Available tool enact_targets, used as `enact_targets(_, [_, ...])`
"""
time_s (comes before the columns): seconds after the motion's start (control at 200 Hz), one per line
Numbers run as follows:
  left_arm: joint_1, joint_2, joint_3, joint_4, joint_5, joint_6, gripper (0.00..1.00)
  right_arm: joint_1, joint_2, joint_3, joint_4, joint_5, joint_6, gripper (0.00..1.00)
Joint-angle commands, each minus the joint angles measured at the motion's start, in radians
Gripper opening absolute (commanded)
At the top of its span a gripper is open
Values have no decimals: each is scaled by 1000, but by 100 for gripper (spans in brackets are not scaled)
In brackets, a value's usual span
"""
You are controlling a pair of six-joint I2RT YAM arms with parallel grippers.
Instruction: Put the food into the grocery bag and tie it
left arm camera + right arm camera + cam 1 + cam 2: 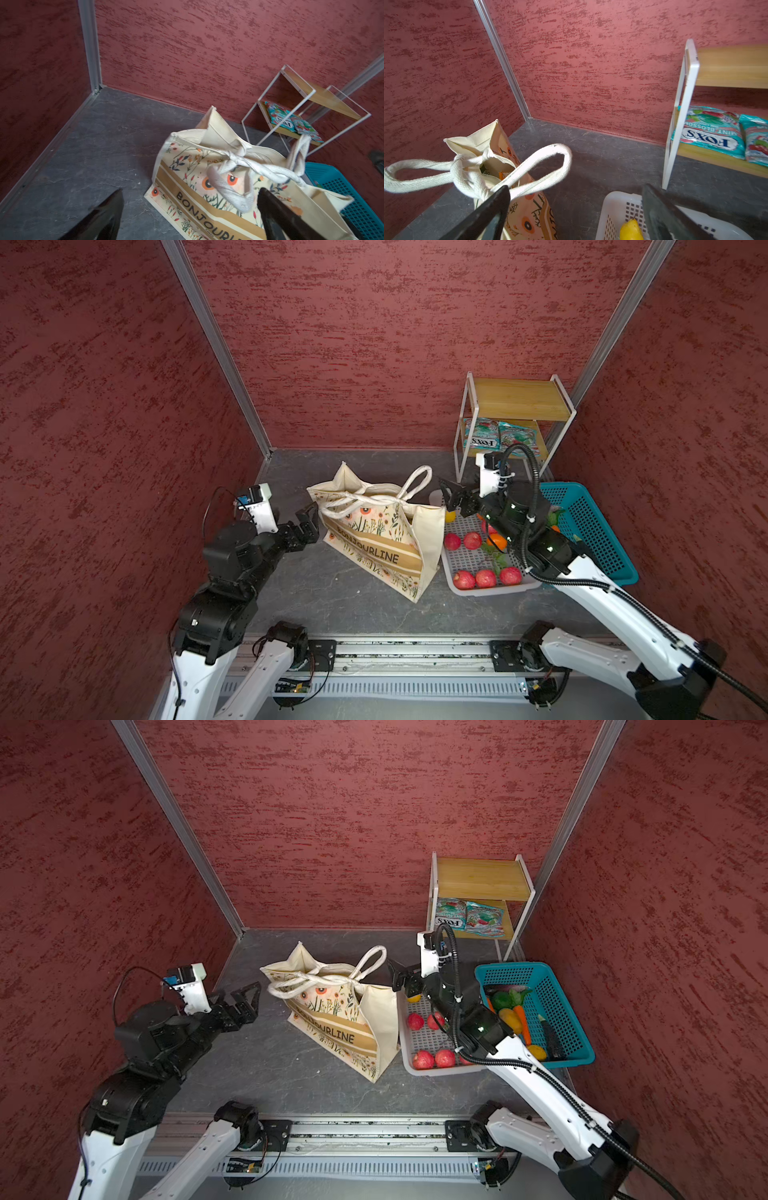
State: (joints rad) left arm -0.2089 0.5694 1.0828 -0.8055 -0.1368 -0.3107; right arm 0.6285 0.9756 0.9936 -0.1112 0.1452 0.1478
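The cream floral grocery bag (374, 543) (332, 1029) stands mid-table, its white loop handles tied in a knot (239, 154) (467, 172) over the mouth. A bit of orange and green shows inside through the gap. My left gripper (306, 522) (191, 190) is open just left of the bag, holding nothing. On the bag's right my right gripper (451, 495) (576, 187) is also open and empty, over the far corner of the grey basket. Food outside the bag: red apples (472, 540), a yellow fruit (631, 230), FOX'S packets (710, 137).
The grey perforated basket (490, 591) sits right of the bag. A teal basket (540, 977) with a carrot and other vegetables lies beyond it under my right arm. A white-framed wooden shelf (515, 400) stands in the back right corner. Red walls enclose the table.
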Motion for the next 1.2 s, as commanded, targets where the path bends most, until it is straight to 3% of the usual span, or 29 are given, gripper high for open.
enact_targets(0.0, [40,-11,-49,33,-112,-22,100,-2,-56,-33,-62,108,-34,99])
enact_targets(0.2, [204,-14,-217,131,-68,-86,100,-82,-116,-171,-62,242,-37,99])
enact_targets(0.321, [335,-34,-351,233,-8,-145,100,-176,-138,-309,59,273,-37,98])
enact_targets(0.416, [365,-52,-443,308,-37,-151,98,-233,-157,-433,223,272,-63,98])
enact_targets(0.656, [328,-27,-594,549,-184,-76,96,-377,-60,-659,640,230,-65,98])
enact_targets(0.932, [69,167,-679,830,-499,101,100,-500,182,-767,1007,277,-105,98])
enact_targets(1.072, [60,227,-783,1063,-471,122,99,-543,331,-807,1218,233,-116,99])
enact_targets(1.192, [66,309,-847,1255,-426,145,99,-562,363,-801,1247,183,-147,98])
